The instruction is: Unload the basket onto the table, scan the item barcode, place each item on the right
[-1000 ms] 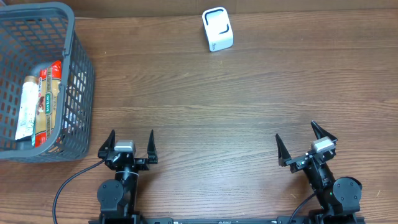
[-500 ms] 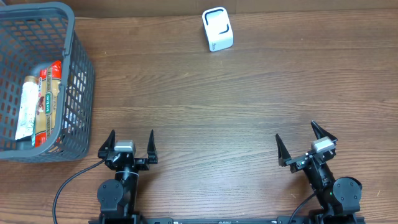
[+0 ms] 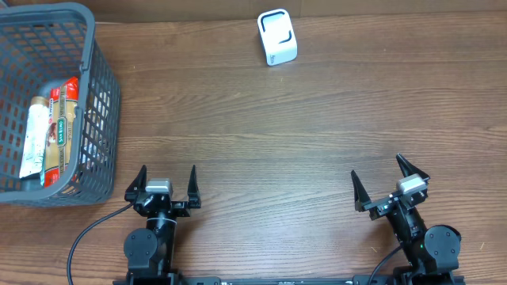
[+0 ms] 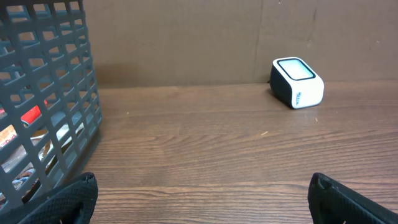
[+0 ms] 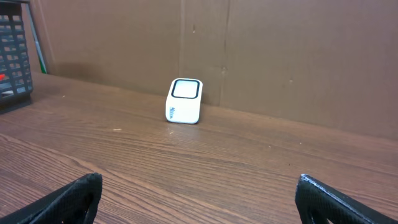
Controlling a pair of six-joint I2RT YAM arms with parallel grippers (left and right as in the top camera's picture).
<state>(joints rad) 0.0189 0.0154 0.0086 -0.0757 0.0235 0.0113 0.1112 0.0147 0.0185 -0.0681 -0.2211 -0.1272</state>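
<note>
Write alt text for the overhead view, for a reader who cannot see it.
The left gripper and right gripper rest open and empty at the near edge of a wooden table. A grey basket holding packaged groceries stands at the left, and a white barcode scanner sits at the far edge.

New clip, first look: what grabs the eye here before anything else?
A gray mesh basket sits at the far left of the table with packaged groceries inside, and a small white scanner stands alone near the back edge. Along the near edge the left gripper and right gripper both rest wide open, holding nothing.
</note>
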